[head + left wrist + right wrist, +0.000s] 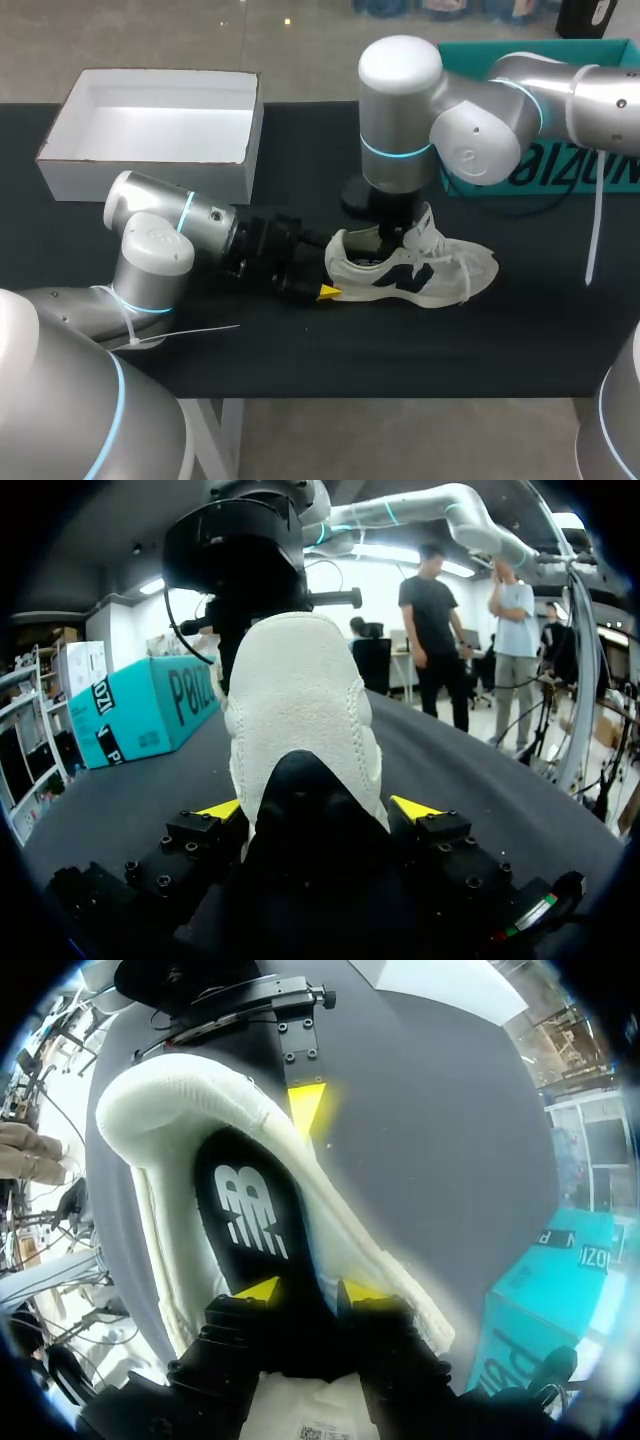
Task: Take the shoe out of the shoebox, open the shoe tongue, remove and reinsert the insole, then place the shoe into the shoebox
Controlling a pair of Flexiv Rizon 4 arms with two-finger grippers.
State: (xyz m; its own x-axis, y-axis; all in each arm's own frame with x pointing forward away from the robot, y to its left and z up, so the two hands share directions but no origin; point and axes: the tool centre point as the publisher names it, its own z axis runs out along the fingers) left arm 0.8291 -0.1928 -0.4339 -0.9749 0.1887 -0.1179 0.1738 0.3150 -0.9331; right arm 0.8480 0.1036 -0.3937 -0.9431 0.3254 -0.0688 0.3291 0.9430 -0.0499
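Note:
A white and navy shoe (420, 270) lies on the black table, toe to the right. My left gripper (333, 276) has its fingers on either side of the heel (300, 710) and grips it; one yellow fingertip (305, 1108) shows beside the heel in the right wrist view. My right gripper (390, 240) comes down from above into the shoe's mouth. Its tips (312, 1292) stand apart just over the black insole (250, 1210), which lies flat inside the shoe with nothing between the fingers. The white shoebox (150, 175) sits open and empty at the back left.
A teal carton (600, 170) stands at the back right, close behind my right arm. A white cable tie (190, 333) is fastened round my left arm near the front edge. The table's front edge runs well below the shoe.

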